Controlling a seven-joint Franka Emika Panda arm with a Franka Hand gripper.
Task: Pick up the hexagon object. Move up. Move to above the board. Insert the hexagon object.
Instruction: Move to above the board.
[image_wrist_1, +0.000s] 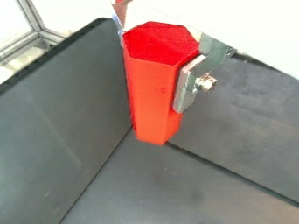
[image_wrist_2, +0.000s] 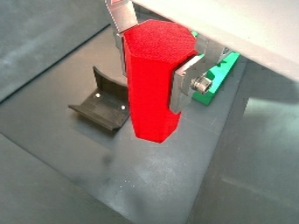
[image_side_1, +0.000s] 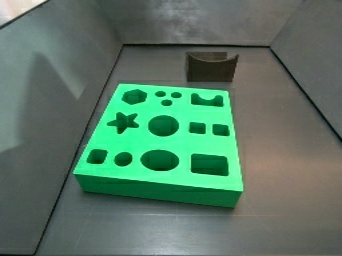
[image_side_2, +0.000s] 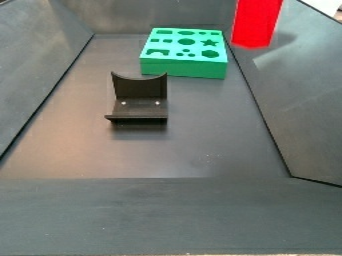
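My gripper (image_wrist_1: 155, 63) is shut on the red hexagon object (image_wrist_1: 152, 87), with a silver finger (image_wrist_1: 187, 83) pressed on one flat side. The prism hangs upright, clear of the dark floor. Both wrist views show the same grasp (image_wrist_2: 152, 61) on the hexagon object (image_wrist_2: 152, 96). In a side view the hexagon object (image_side_2: 255, 22) hangs high beside the far corner of the green board (image_side_2: 187, 66); the gripper is cut off there. The board (image_side_1: 158, 186) lies flat with its hexagon hole (image_side_1: 134, 96) empty. A corner of the board (image_wrist_2: 219, 74) shows behind the finger.
The dark fixture (image_side_2: 138, 100) stands on the floor in front of the board; it also shows in a wrist view (image_wrist_2: 103, 107) and a side view (image_side_1: 211, 66). Sloped dark walls (image_side_1: 74, 70) enclose the floor on all sides.
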